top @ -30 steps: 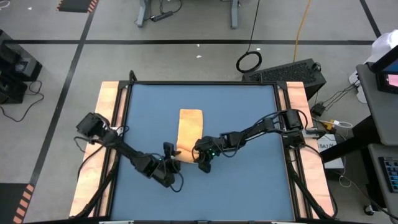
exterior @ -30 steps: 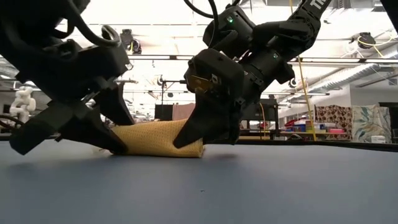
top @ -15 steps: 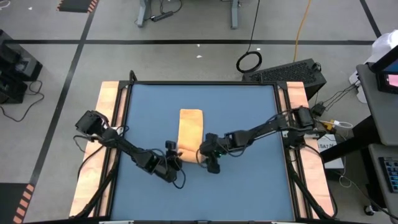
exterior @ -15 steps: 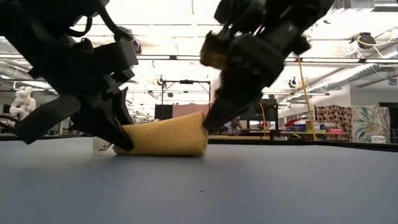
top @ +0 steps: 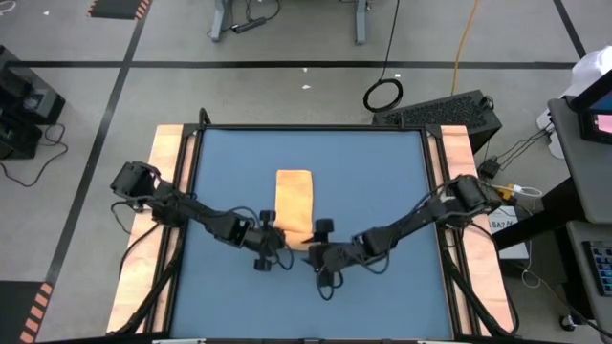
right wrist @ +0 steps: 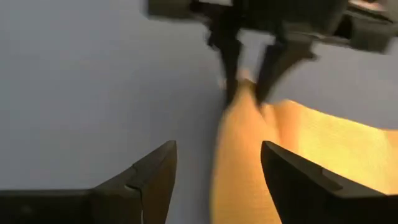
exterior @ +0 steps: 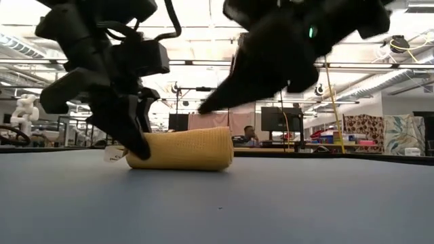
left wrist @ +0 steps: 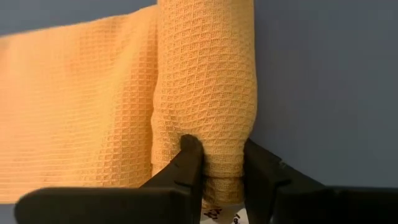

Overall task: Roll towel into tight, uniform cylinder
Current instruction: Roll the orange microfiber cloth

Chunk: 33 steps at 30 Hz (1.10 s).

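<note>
The orange-yellow towel (top: 294, 196) lies lengthwise in the middle of the blue table. Its near end is wound into a roll (exterior: 183, 149) that rests on the table, with a white tag (exterior: 114, 154) sticking out at the roll's left end. My left gripper (left wrist: 222, 165) is shut on that left end. My right gripper (right wrist: 217, 168) is open, lifted above and just off the roll's right end (exterior: 227, 146), with its fingers pointing along the roll and touching nothing. My left gripper pinches the left end of the roll (left wrist: 221, 155) between its two fingers, one on each side of the roll's thickness. The fingers (exterior: 139, 146) slant down from the table's left and lie along the roll. The roll lies on the table, its unrolled part (left wrist: 74, 106) flat beside it.
Wooden rails (top: 167, 191) run along the left and right sides of the blue table (top: 382, 191). Bare table surface surrounds the towel on all sides. Beyond the table are cables, a keyboard (top: 445, 113) and workshop benches.
My right gripper has let go of the roll's right end, opened, tipped up and lifted, drawing back toward the near edge. My left gripper has turned in toward the towel and taken hold of the roll's left end. The roll now stands fuller and rounder.
</note>
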Tool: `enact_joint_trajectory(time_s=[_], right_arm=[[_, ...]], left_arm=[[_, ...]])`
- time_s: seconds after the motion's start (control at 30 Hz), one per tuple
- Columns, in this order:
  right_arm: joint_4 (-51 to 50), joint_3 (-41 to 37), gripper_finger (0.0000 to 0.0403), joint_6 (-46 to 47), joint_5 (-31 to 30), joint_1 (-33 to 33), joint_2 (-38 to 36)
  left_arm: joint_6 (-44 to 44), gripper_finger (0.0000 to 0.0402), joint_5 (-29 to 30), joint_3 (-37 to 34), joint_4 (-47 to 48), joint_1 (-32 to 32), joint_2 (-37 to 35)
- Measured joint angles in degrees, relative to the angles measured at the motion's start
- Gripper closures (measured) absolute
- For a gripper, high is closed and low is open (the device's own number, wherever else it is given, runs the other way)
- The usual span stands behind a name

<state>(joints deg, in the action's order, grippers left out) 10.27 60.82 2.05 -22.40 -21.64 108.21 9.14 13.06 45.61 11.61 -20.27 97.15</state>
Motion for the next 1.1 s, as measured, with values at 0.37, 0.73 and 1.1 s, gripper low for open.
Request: enact_joint_trajectory(time_s=[0.37, 0.73, 1.1], right_arm=[[2.32, 0.04, 0.0179, 3.35, -10.58, -0.68, 8.71], [1.71, -0.02, 0.0179, -2.53, -13.88, -1.35, 7.83], [2.88, -1.92, 0.0179, 4.68, -10.68, 1.36, 8.08]], left_arm=[[2.55, 0.0322, -3.21, 0.07, 1.80, 2.06, -0.03], [4.88, 0.0322, -3.83, 0.02, 2.06, 2.05, -0.03], [5.91, 0.0322, -3.79, 0.01, 1.87, 2.01, -0.03]])
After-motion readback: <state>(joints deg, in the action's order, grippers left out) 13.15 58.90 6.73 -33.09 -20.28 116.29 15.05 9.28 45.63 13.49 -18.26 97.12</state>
